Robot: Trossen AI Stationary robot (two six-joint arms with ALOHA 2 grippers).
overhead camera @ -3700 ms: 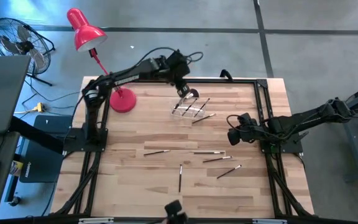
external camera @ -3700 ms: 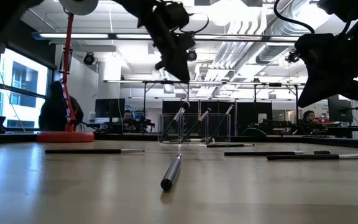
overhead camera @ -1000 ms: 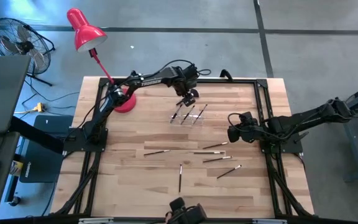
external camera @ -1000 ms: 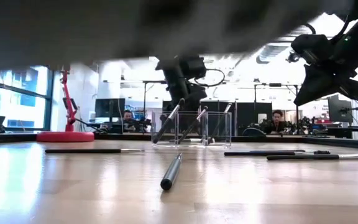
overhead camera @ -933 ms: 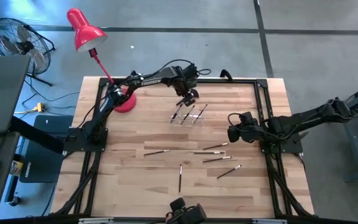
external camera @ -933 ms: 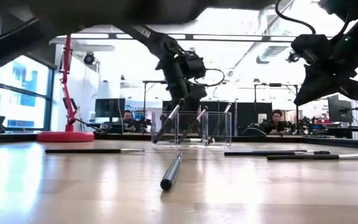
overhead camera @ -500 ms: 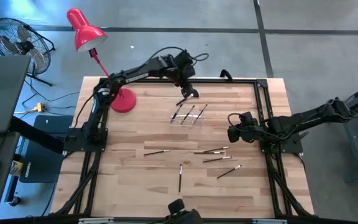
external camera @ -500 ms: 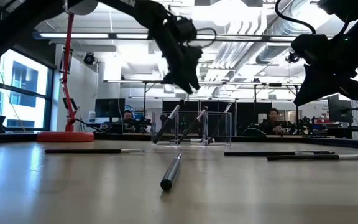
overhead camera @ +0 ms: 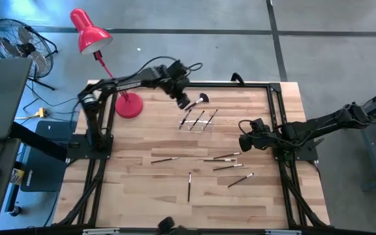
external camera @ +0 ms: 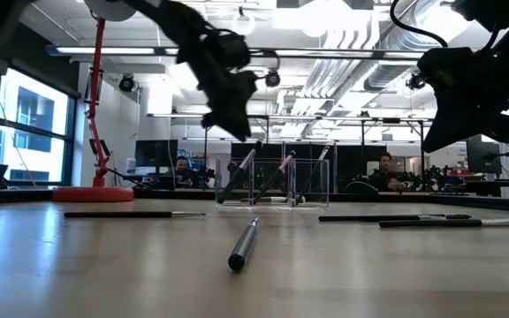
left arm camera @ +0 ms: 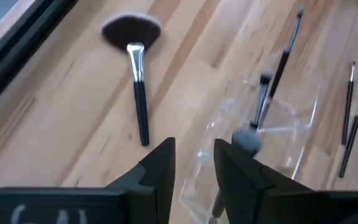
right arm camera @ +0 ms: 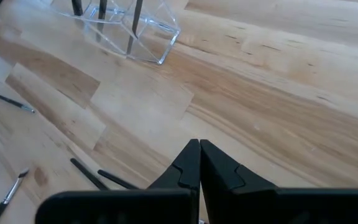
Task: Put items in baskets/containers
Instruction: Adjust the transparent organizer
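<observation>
L gripper (overhead camera: 183,99) fingers narrow gap, empty, nr holder (overhead camera: 198,120), R gripper (overhead camera: 243,141) fingers closed

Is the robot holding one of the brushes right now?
No. The left gripper is open and empty above the clear holder, and the right gripper is shut on nothing.

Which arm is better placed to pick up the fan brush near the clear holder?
Left. Its open tool hovers just beside the fan brush. The right tool is shut and farther off.
</observation>
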